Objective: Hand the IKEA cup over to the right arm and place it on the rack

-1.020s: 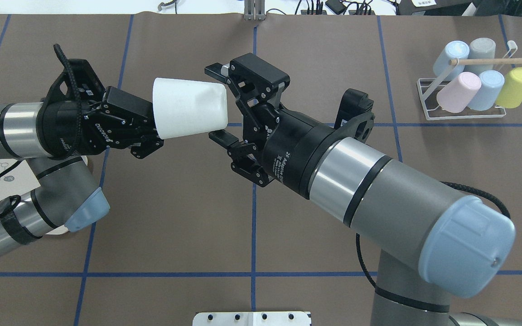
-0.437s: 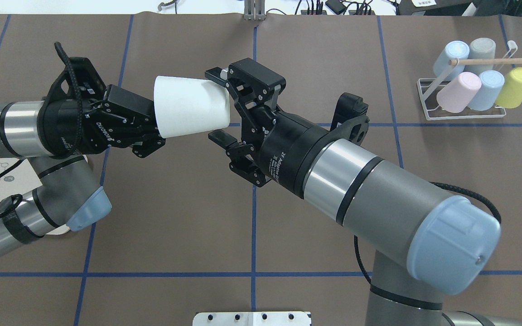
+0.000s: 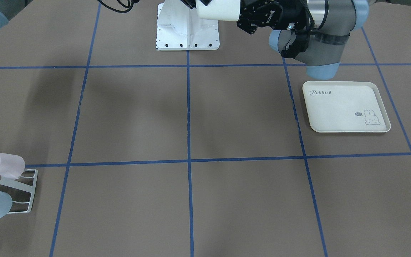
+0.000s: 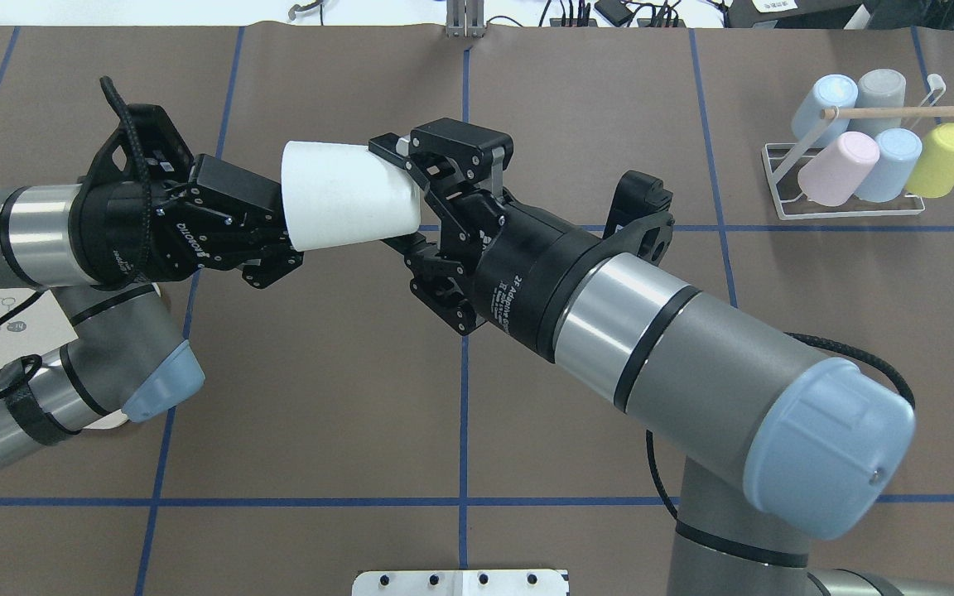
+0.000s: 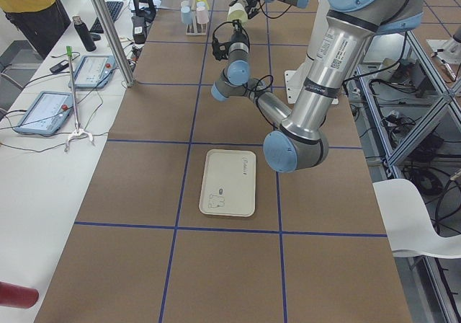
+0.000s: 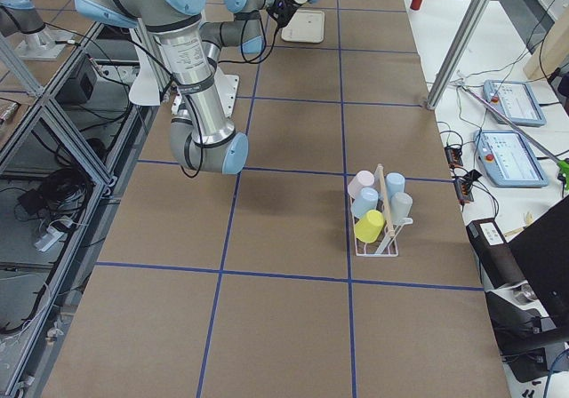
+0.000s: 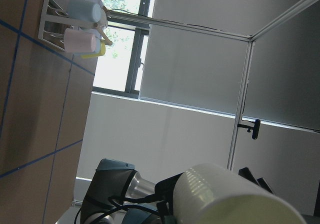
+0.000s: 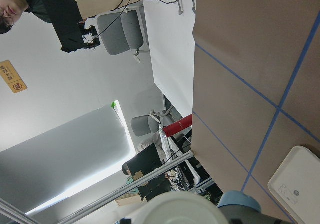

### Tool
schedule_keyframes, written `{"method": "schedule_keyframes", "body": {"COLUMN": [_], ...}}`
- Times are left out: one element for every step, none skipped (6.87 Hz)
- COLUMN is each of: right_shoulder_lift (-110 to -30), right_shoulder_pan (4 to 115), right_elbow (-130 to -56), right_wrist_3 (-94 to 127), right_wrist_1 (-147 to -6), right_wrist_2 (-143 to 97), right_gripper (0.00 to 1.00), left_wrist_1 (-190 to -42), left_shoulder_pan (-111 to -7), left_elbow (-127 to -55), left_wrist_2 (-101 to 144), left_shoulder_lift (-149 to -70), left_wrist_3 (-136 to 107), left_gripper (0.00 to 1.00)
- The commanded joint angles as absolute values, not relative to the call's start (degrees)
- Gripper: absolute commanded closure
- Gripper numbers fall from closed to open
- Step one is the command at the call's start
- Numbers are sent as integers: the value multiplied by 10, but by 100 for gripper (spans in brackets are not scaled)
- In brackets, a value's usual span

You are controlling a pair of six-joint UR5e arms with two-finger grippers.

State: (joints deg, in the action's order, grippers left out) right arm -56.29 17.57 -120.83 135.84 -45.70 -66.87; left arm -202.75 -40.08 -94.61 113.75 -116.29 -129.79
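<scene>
Overhead exterior view: over the last second the right tool (image 4: 398, 197) has drawn its 2 fingers in from a wide spread. They now press the narrow bottom end of the white cup (image 4: 349, 205), 1 on its far side and 1 on its near side. The left tool (image 4: 285, 236) stays clenched on the wide rim end. Both tools grasp the cup, which hangs on its side above the desk (image 4: 320, 397) between them. I judge the hand-over ready for the left tool to let go. The rack (image 4: 845, 213), with 5 coloured cups (image 4: 837, 168) on it, stands well apart at the far right.

Exterior front-facing view: the cup (image 3: 218, 10) sits at the top edge, held at its right end by the left tool (image 3: 239, 18). The right tool is mostly cut off. The rack (image 3: 23, 192) is at the bottom left corner, and a tray (image 3: 344, 107) lies on the desk at the right.

Side views: the cup (image 5: 238, 11) is too small to judge either grip.

Left wrist view: the cup (image 7: 225, 194) fills the lower right, with the rack (image 7: 47, 19) far off.

Right wrist view: only the cup's round bottom (image 8: 175, 209) shows, close to the lens.
</scene>
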Motion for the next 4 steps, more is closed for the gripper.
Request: {"method": "schedule_keyframes", "body": {"right_shoulder_lift": [-564,-564,-571,-601], "right_shoulder_pan": [176,176,178,179], "right_elbow": [-1209,-1212,-1218,-1219], "right_wrist_3": [1359,1358,1357,1347], "right_wrist_1": [-457,-457,-458,-459], "right_wrist_2": [-664,-655,-652,-636], "right_gripper": [100,100,100,100], "left_wrist_1": [-2028,-2028,-2026,-2022], "left_shoulder_pan": [-401,-401,-401,-408], "left_elbow": [-946,-946,-944,-941], "left_wrist_2": [1137,1137,1136,1136], "left_shoulder_lift": [-1163,-1162,-1158,-1154], "left_wrist_3": [-1296,-1295,-1289,-1286], "left_gripper": [0,0,0,1]}}
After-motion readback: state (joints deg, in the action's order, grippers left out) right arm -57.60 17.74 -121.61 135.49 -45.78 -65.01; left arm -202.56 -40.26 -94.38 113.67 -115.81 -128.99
